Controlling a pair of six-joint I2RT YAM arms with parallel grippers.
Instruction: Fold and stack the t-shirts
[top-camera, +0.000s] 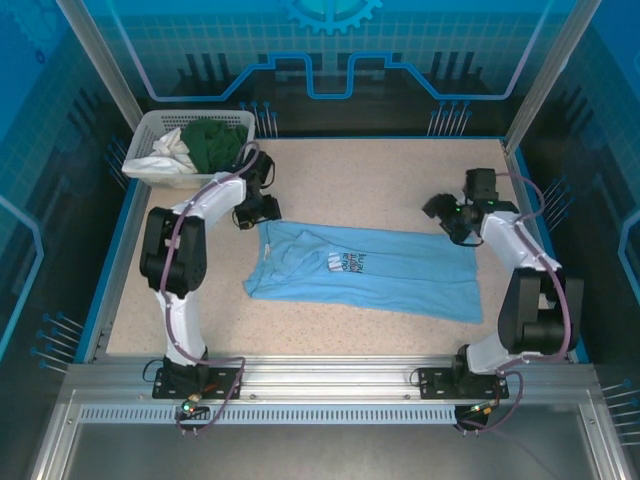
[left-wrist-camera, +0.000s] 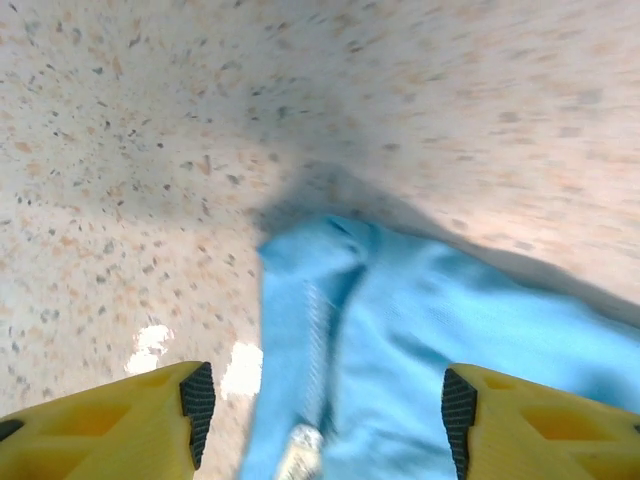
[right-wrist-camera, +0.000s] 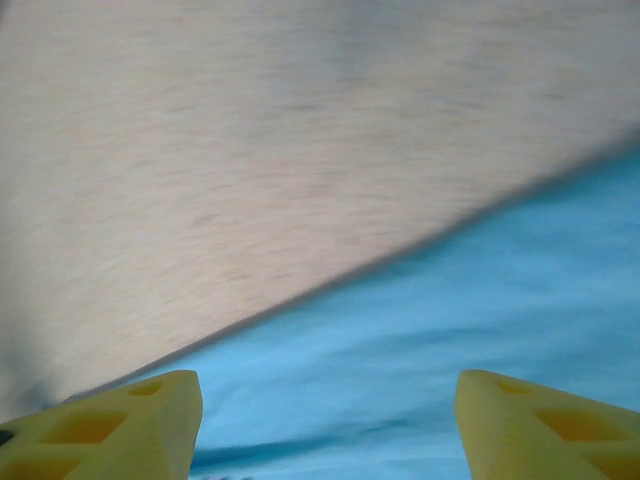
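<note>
We see a light blue short-sleeved cloth t-shirt (top-camera: 400, 270) lying spread on the speckled beige table (top-camera: 340, 180), roughly mid-table. It lies sideways, collar end to the left and hem to the right. The small chest print (top-camera: 345, 262) faces up, and the left end is rumpled.

At the far-left corner sits a white plastic basket (top-camera: 195, 114) holding a dark green garment (top-camera: 215, 140) and a white garment (top-camera: 172, 150), which drapes over the near rim. Both are well apart from the blue shirt.

Left gripper (left-wrist-camera: 325, 405) - yellow fingers (left-wrist-camera: 130, 420) with black pads (left-wrist-camera: 198, 400), jaws standing wide apart and clamping nothing. In the left wrist view a bunched corner of the blue shirt lies under the gap between them. From the top view this gripper sits just beside the shirt's far-left corner.

Right gripper (right-wrist-camera: 325, 425) - jaws also apart, nothing between them. The right wrist view is blurred; blue cloth fills the lower right and bare table the upper left, with the shirt's edge running diagonally. From above it is near the shirt's far-right corner. We cannot tell whether either gripper touches the cloth.
</note>
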